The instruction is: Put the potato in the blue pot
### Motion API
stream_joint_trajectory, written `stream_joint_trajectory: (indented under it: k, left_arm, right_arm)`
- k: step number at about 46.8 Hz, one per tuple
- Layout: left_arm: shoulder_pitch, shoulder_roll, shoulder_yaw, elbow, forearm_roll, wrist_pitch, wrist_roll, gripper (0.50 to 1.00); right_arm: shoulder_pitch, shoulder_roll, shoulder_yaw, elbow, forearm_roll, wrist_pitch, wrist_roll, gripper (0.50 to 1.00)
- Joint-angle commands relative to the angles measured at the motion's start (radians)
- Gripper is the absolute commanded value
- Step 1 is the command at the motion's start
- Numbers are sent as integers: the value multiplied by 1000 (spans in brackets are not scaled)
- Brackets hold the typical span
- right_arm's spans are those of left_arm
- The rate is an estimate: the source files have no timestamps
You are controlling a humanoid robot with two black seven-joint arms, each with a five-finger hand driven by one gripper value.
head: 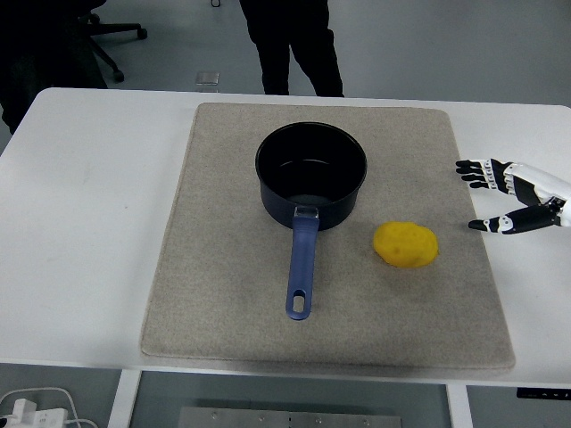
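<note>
A yellow potato (406,244) lies on the grey mat (214,294), right of the pot's handle. The dark blue pot (310,175) stands upright in the mat's middle, empty, with its blue handle (302,267) pointing toward the near edge. My right hand (477,196) comes in from the right edge, just off the mat's right side, about a hand's width right of the potato. Its fingers (473,169) are spread and its thumb (491,224) is apart from them; it holds nothing. My left hand does not show.
The white table (80,196) bears the mat. A person's dark legs (294,45) stand behind the far edge. An office chair (107,36) is at the top left. White cables (36,406) hang below the near left edge.
</note>
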State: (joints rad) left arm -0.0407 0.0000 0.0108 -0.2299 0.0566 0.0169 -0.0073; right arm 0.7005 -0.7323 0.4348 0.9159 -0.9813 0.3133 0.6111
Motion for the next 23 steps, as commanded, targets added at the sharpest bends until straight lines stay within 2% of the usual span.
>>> stream_joint_trajectory:
  k: [1,4,7,17,23]
  left_arm:
    - [-2,0,0,0,0,0,1,996]
    - [-4,0,0,0,0,0,0,996]
    - [-4,0,0,0,2,0,1,996]
    - [-5,0,0,0,2,0,1,996]
    - [-5,0,0,-2,3,0,1,996]
  right_arm:
    - [-41,-18,-24,64,-51,-91,0,911]
    - [-53,-35,-42,99,-56,-146,0,907]
    - [-55,-50,-53,119,-56,-172,0,901]
    - [-49,-70,-48,126,-48,-172,0,889]
    - [-44,-93,-50,167,-46,-171,0,885]
